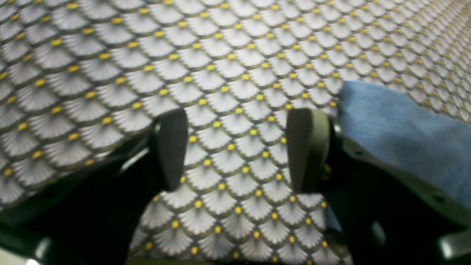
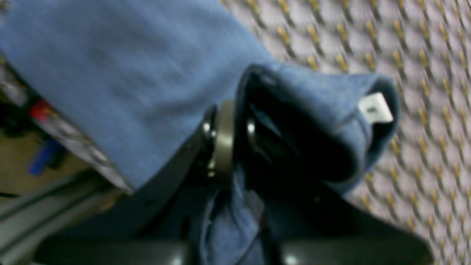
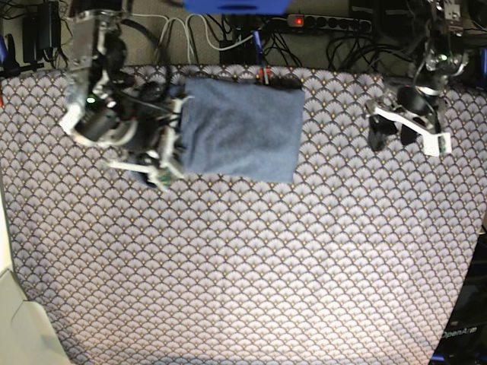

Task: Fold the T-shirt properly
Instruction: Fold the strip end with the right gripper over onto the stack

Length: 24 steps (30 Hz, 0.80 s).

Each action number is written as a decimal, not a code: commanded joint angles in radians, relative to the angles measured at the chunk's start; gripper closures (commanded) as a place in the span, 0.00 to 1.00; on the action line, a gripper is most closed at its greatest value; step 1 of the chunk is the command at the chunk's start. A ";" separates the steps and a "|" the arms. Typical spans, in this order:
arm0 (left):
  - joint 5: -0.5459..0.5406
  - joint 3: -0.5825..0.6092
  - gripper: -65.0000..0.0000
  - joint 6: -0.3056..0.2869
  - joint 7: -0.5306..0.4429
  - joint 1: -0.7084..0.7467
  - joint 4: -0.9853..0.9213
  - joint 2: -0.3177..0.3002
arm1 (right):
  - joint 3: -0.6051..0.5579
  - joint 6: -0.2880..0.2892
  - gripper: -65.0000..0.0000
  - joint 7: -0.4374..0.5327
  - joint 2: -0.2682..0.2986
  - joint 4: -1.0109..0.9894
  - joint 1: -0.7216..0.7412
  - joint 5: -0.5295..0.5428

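The tablecloth lies bare across the whole near half and the middle right — open passage there. At the far left the folded T-shirt takes up the cloth, with the right gripper clamped on its left edge. Cables and a power strip crowd the far edge.

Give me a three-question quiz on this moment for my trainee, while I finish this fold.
1. True or false: the left claw holds the T-shirt.
2. Which claw is shut on the shirt? A) left B) right C) both
3. Fill in: in the right wrist view, a small white ___ shows at the shirt's rolled edge.

Key: 1 false, it is open over the tablecloth. 2 B, the right claw. 3 label.
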 commanded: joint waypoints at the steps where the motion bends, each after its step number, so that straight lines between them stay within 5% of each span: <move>1: -0.006 -0.009 0.36 -0.007 -0.020 0.001 0.016 -0.010 | -0.020 -0.001 1.00 0.016 -0.019 0.015 0.008 0.019; 11: -0.006 -0.004 0.36 -0.007 -0.020 0.014 0.017 -0.008 | -0.258 -0.001 1.00 0.052 -0.056 -0.094 0.091 0.019; 24: -0.006 -0.009 0.36 -0.007 -0.020 0.036 0.016 -0.008 | -0.300 -0.001 1.00 0.115 -0.133 -0.327 0.189 0.019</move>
